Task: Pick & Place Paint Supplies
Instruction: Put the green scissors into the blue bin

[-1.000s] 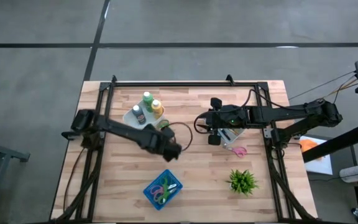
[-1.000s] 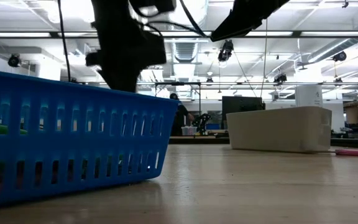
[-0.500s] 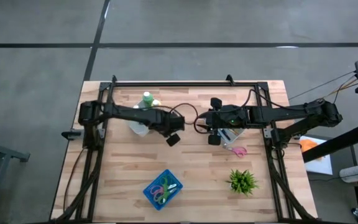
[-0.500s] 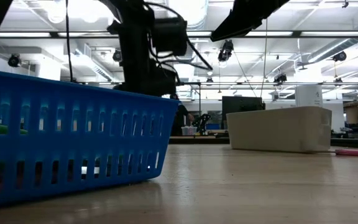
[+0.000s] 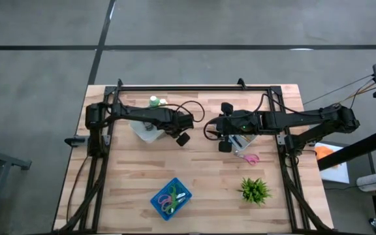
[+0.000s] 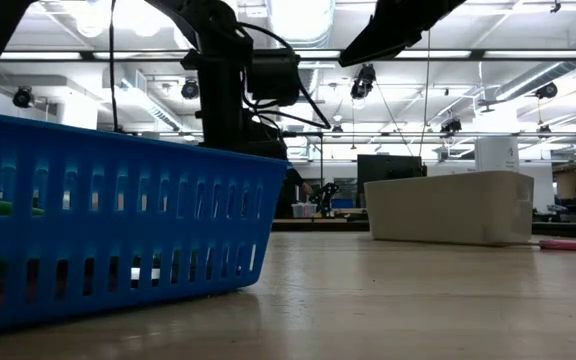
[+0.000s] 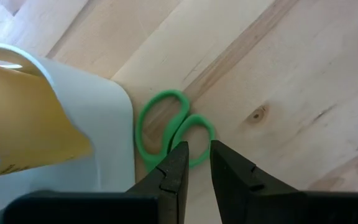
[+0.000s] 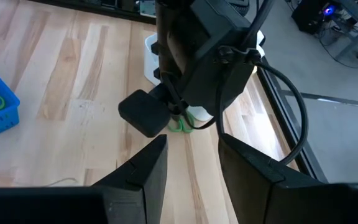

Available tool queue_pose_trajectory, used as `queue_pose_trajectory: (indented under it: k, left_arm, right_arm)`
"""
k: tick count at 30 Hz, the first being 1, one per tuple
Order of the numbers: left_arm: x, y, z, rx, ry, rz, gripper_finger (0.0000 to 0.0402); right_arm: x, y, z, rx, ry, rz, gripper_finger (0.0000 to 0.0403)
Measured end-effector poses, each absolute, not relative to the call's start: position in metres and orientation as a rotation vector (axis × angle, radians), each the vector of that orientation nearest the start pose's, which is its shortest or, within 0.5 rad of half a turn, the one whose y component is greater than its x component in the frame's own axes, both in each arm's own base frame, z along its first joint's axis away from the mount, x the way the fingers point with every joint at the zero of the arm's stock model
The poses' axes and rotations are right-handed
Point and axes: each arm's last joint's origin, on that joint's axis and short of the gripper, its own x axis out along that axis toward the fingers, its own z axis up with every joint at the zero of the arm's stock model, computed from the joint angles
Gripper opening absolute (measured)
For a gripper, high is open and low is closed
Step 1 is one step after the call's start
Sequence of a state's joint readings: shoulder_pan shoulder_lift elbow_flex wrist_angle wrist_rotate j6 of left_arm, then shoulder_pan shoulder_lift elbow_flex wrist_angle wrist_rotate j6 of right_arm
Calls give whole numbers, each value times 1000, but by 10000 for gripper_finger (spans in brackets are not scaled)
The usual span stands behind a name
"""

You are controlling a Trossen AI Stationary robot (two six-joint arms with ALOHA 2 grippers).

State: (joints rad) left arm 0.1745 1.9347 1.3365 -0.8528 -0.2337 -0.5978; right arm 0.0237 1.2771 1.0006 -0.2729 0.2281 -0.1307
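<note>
Left end effector (image 7: 196,163), nearly clenched and empty, hovers over green scissors (image 7: 166,127) beside white tray (image 7: 107,124) holding bottles.

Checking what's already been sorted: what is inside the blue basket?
In the blue basket, the high view shows looped handles, green and purple, likely scissors, plus something pale. Whatever lies beneath them is covered; the low view shows only the slotted wall.

The left gripper (image 7: 197,163) hangs over the pale wooden tabletop (image 7: 291,81) — its narrowly parted dark fingers (image 7: 174,171) above green plastic scissor handles (image 7: 169,127), beside a white tray (image 7: 98,130) holding a yellow-orange bottle (image 7: 23,118).
</note>
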Motion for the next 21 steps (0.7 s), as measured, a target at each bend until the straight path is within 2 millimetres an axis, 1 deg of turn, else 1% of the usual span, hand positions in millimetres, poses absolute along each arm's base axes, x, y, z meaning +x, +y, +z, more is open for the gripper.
queue_pose_trajectory:
  k: [7, 14, 18, 21]
  left_arm:
    - [358, 64, 169, -441, 1293, 748, 70]
    - [367, 50, 180, -457, 1247, 739, 70]
    - [367, 47, 180, -479, 1232, 780, 70]
    - [368, 46, 176, -482, 1241, 802, 70]
  right_arm:
    - [278, 0, 297, -196, 559, -164, 143]
    - [278, 0, 297, -196, 559, -163, 143]
    - [278, 0, 297, -196, 559, -164, 143]
    - [278, 0, 297, -196, 558, -163, 143]
